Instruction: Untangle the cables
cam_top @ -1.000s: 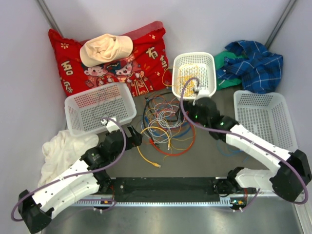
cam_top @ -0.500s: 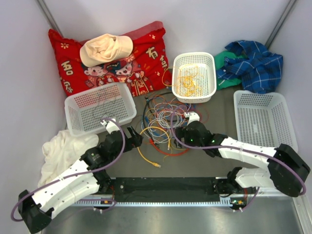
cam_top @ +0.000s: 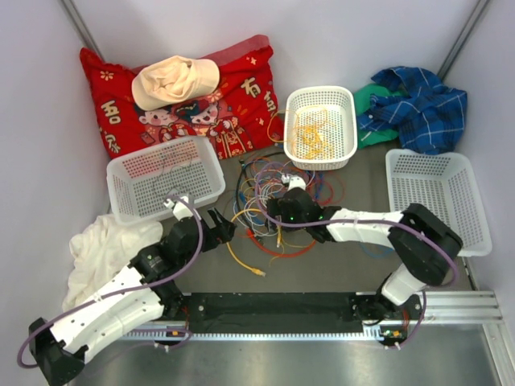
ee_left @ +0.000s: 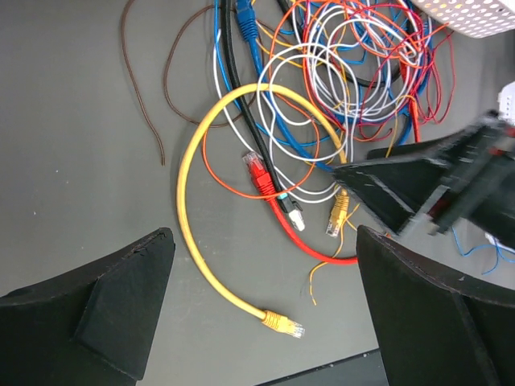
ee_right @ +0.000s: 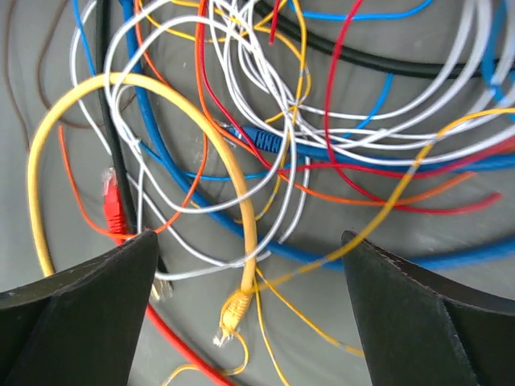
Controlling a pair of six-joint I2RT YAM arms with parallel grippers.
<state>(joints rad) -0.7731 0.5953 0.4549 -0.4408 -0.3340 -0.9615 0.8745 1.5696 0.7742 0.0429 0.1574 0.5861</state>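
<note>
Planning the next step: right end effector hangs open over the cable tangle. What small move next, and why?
Probably lower the right end effector and close on the yellow cable just above its plug: it lies between the open jaws, and that end looks free at the near edge of the tangle.

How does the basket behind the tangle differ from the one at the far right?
The basket behind the tangle holds yellow cables; the far-right basket looks empty. The first looks smaller, the far-right one larger. Both are white perforated plastic.
</note>
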